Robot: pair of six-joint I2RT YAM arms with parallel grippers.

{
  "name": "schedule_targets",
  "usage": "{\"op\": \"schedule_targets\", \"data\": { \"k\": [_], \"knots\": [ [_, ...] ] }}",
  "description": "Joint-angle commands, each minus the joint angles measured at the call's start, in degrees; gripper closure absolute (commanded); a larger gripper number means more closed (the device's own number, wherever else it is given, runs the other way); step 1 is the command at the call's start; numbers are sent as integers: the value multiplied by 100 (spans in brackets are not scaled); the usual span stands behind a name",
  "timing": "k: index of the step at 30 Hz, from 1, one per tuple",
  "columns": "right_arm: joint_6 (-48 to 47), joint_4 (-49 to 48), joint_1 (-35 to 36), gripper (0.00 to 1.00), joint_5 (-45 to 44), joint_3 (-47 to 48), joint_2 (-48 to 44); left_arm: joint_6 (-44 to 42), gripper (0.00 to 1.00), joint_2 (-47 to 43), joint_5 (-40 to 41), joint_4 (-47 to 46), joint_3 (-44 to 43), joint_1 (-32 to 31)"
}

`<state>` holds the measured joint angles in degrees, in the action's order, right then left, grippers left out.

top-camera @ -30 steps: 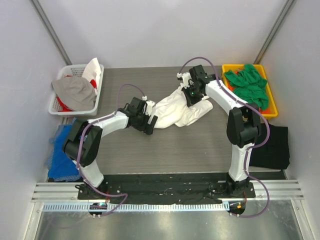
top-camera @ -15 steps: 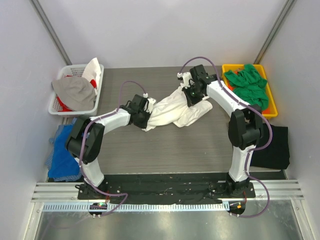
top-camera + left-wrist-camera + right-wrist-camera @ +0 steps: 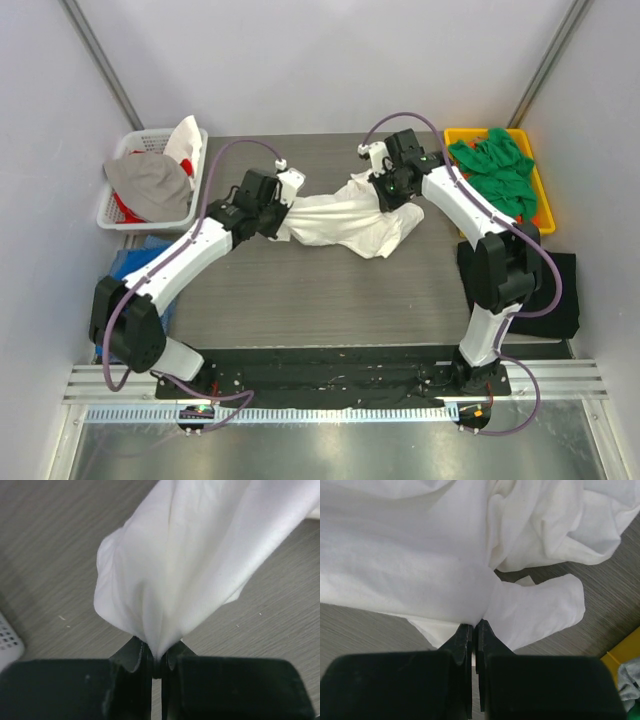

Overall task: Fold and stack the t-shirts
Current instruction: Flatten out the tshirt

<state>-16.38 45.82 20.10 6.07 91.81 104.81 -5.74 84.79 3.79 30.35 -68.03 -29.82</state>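
L claw (image 3: 156,656) now clamped, white tee (image 3: 340,214) taut

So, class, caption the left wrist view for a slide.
Left tool pinches a fold of the soft white cloth t-shirt above the grey wood-grain table.

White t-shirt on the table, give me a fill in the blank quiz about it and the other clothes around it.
The left gripper and the right gripper each pinch the white t-shirt, which is stretched ____ them.
The green t-shirts lie in a ____ bin.
The white basket holds a ____ garment on top.
The black t-shirt lies by the table's near-____ corner.
Missing words: between; yellow; grey; right.
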Motion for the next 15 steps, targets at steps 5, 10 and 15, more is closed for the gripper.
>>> {"op": "schedule_targets", "data": {
  "k": [5,10,15],
  "knots": [
    [-163,-144,-32,99,-545,21,-400,-788,98,28,992,-168,-360,38],
    [-286,-188,-41,99,-887,-58,-365,-1218,98,922,1176,-696,-561,38],
    [-366,-258,-94,99,-1002,-111,-295,-1509,98,1863,1343,-1110,-1123,47]
  ]
}}
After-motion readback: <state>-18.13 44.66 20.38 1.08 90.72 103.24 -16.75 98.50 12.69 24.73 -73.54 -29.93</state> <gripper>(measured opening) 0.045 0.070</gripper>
